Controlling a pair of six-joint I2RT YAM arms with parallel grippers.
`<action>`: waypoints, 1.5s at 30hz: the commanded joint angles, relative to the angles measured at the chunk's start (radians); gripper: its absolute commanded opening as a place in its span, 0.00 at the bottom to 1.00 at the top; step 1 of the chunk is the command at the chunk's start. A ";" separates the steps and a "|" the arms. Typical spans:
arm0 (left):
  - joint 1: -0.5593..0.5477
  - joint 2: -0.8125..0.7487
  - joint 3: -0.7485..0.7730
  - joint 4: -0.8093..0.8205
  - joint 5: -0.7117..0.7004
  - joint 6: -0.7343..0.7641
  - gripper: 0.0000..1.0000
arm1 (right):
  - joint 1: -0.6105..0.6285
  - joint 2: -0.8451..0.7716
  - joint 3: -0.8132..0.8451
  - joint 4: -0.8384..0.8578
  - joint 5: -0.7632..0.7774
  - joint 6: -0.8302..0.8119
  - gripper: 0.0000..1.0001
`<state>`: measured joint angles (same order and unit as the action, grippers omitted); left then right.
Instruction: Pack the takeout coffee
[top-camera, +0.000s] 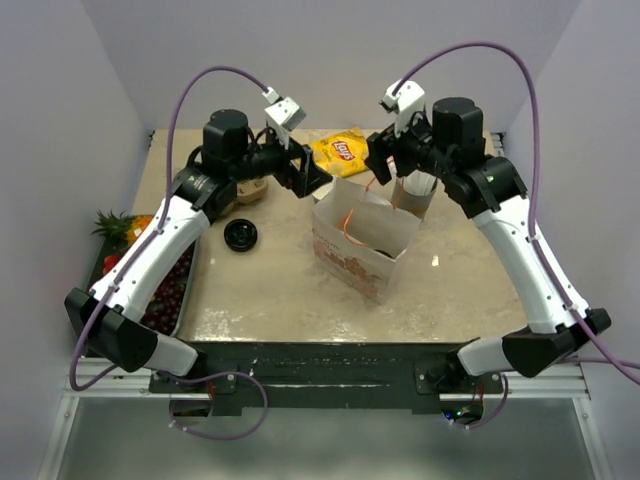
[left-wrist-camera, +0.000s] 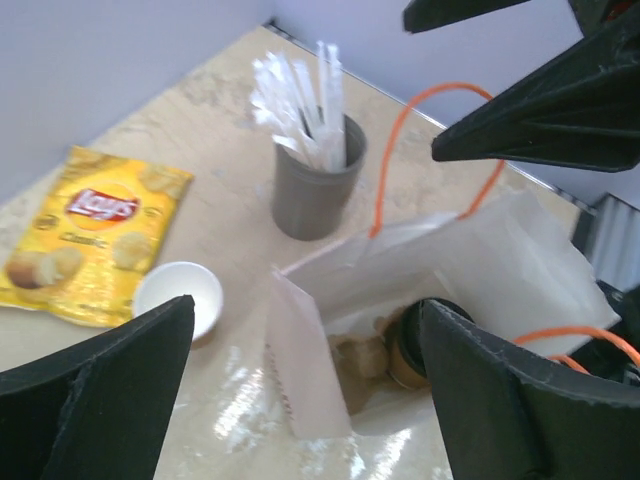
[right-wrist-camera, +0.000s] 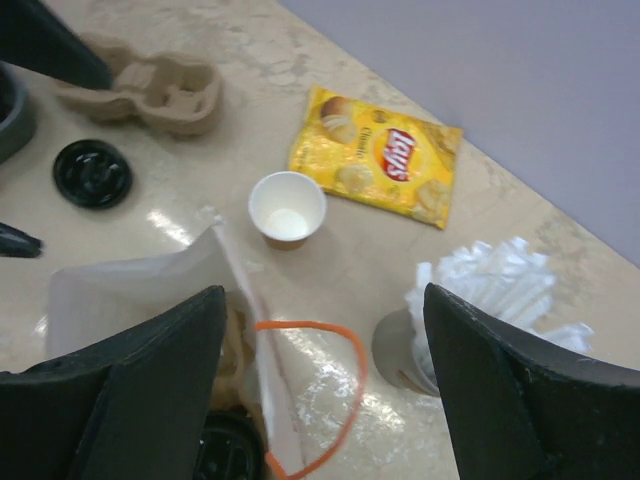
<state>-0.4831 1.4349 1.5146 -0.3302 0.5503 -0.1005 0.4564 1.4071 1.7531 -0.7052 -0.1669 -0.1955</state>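
A white paper bag (top-camera: 365, 240) with orange handles stands open mid-table. Inside it sits a tan takeout coffee cup with a black lid (left-wrist-camera: 415, 350), partly hidden behind my left finger; its lid (right-wrist-camera: 225, 450) also shows in the right wrist view. A second small tan cup (right-wrist-camera: 287, 208), white inside and without a lid, stands on the table behind the bag, also in the left wrist view (left-wrist-camera: 180, 297). A loose black lid (top-camera: 241, 235) lies to the bag's left. My left gripper (top-camera: 312, 180) (left-wrist-camera: 308, 320) hangs open over the bag's rear left corner. The right gripper (top-camera: 385, 165) (right-wrist-camera: 325, 300) is open above the bag's rear edge, empty.
A grey cup of white wrapped straws (left-wrist-camera: 318, 185) stands behind the bag to the right. A yellow Lay's chip bag (top-camera: 340, 150) lies at the back. The tan pulp carrier (right-wrist-camera: 150, 85) sits back left. A tray of fruit (top-camera: 150, 290) lines the left edge.
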 joint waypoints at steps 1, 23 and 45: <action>0.035 0.004 0.093 -0.020 -0.186 0.137 0.99 | -0.079 -0.005 0.055 0.082 0.191 0.059 0.88; 0.186 -0.036 -0.125 0.023 -0.227 0.032 0.98 | -0.317 0.001 -0.188 -0.010 0.170 0.021 0.98; 0.117 0.107 0.010 0.040 0.099 0.004 0.91 | -0.318 -0.023 -0.242 -0.033 0.009 -0.035 0.96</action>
<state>-0.3161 1.5105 1.4517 -0.2962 0.6159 -0.1196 0.1429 1.4506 1.5394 -0.7406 -0.0883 -0.2092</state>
